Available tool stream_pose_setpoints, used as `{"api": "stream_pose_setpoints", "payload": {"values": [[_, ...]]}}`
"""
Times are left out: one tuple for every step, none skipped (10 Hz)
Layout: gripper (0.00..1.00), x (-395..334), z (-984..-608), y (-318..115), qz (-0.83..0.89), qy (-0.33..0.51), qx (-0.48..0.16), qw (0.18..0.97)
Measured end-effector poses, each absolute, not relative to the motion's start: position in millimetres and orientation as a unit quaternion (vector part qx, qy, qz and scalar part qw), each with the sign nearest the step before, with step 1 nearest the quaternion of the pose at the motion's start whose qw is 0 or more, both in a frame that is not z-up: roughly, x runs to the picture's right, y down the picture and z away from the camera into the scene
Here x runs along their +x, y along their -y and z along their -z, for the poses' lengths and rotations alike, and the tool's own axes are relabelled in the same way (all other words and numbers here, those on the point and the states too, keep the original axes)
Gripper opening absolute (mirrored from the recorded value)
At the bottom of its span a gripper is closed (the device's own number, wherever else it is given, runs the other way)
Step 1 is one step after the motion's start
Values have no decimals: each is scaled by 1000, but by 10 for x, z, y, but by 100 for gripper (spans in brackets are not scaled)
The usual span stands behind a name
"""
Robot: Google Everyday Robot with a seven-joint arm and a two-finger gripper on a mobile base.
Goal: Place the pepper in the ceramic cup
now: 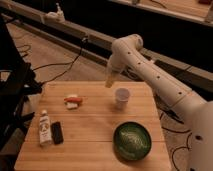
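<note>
The claw (109,82) hangs above the counter's (95,122) far edge, near the cup (122,97); whether it is wide or narrow cannot be told. The pepper (73,100) lies well apart, at view-left on a white pad (73,106). Nearer the front stand a green bowl (132,140), a bottle (45,128) and a black block (57,132).

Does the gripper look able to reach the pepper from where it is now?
Probably yes. The gripper hangs above the table, between the pepper and the ceramic cup, and nothing stands between it and the pepper.
</note>
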State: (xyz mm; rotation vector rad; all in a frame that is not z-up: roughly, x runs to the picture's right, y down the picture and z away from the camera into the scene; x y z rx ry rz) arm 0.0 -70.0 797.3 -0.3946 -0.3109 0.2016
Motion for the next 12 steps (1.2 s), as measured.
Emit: {"api": "stream_pose_setpoints", "payload": {"values": [[77,-317,-7957,670,-98,185,-201,957],[77,-383,-7948,671,-98,192,-201,955],[77,-355,-7950,673,-99,191,-201,956],[77,-354,-7950,673,-99,191,-201,956],[77,-379,-7949,671,-97,192,-201,956],[77,-368,-7963,654,-99,192,-203,955],[77,-362,-8052,545,-109,192,-213,952],[77,-429,-8147,448,-121,198,-221,947],[77,-503,-8257,347,-131,201,-228,944],[77,-596,-8354,276,-139,207,-232,940],[77,-661,-8458,213,-148,210,-234,938],[77,-746,-8552,156,-157,217,-236,934]]}}
